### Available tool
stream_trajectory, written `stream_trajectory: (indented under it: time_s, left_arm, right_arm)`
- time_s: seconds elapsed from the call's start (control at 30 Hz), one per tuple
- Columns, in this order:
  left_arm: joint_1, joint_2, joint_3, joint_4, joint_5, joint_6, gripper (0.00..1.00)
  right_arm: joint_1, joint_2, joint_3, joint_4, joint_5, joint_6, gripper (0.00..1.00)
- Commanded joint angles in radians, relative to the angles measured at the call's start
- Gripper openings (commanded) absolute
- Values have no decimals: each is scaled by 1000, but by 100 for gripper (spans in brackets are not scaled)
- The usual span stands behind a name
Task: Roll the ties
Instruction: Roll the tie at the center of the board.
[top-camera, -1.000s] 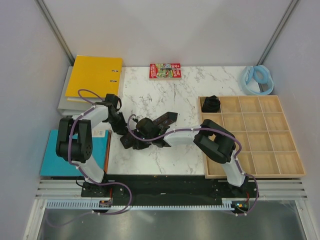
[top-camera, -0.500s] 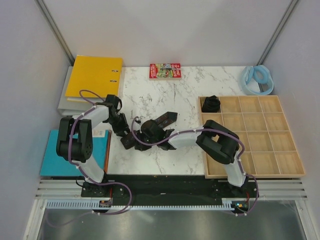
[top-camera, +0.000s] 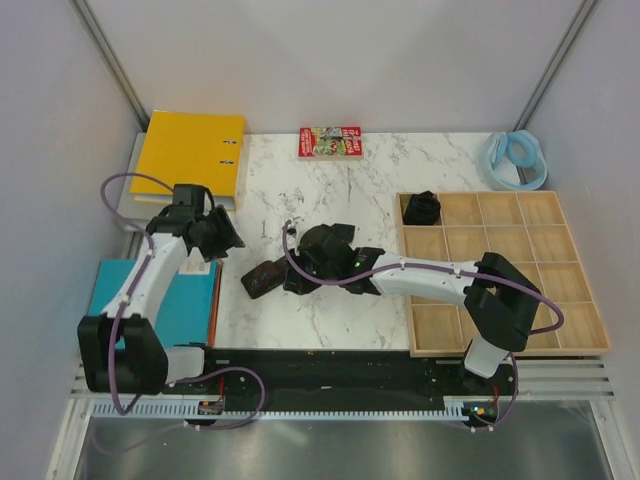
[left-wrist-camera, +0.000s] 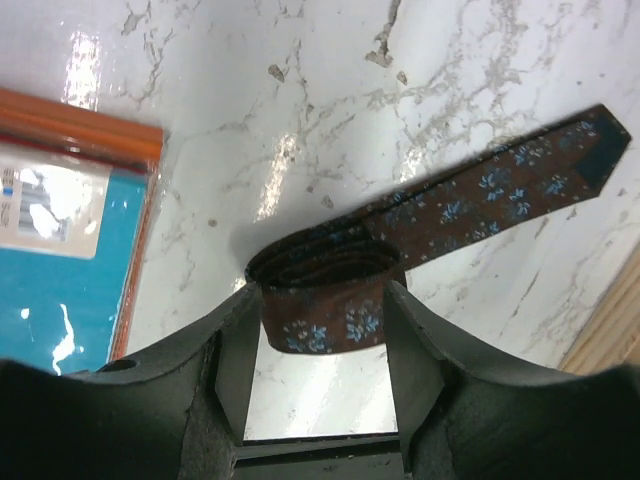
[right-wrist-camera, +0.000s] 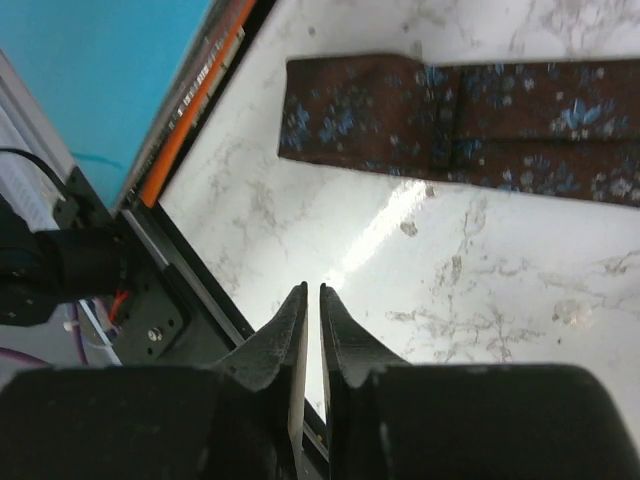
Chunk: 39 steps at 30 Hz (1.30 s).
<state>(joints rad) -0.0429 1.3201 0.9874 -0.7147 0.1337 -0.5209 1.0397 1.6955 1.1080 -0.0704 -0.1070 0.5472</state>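
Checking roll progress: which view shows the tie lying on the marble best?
Left wrist: the tie shows whole, from its folded-over end to the pointed tip. The right wrist view crops it to the folded end and part of the strip. Top external shows it small, with its middle hidden under the right arm.

The white marble-veined desk (left-wrist-camera: 330, 100) is smooth and glossy. The long brown cloth tie with blue flowers (right-wrist-camera: 520, 110) looks matt. The pale gridded tray (top-camera: 563, 283) is bare wood.
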Motion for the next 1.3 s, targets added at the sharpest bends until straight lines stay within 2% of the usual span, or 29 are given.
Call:
stream_trajectory:
  time_s: [0.0, 0.17, 0.27, 0.47, 0.7, 1.07, 1.27]
  left_arm:
    - [0, -156, -88, -25, -26, -76, 58]
    - [0, -339, -228, -22, -5, -160, 58]
    - [0, -393, -285, 3, 36, -185, 58]
    - [0, -455, -342, 30, 50, -231, 57]
    - [0, -512, -388, 58, 44, -263, 57]
    - [-2, -512, -427, 104, 53, -278, 57]
    - [-12, -476, -470, 197, 92, -266, 64]
  right_arm:
    - [-23, 1, 133, -98, 1, -1, 17]
    - [-44, 142, 350, -193, -20, 10, 16]
    - [-47, 222, 439, -232, -43, 8, 15]
    - [-64, 328, 523, -256, -57, 0, 14]
    - [-76, 395, 532, -253, -86, -7, 13]
    - [-112, 428, 492, -235, -95, -27, 12]
    - [-125, 437, 460, -206, -114, -24, 12]
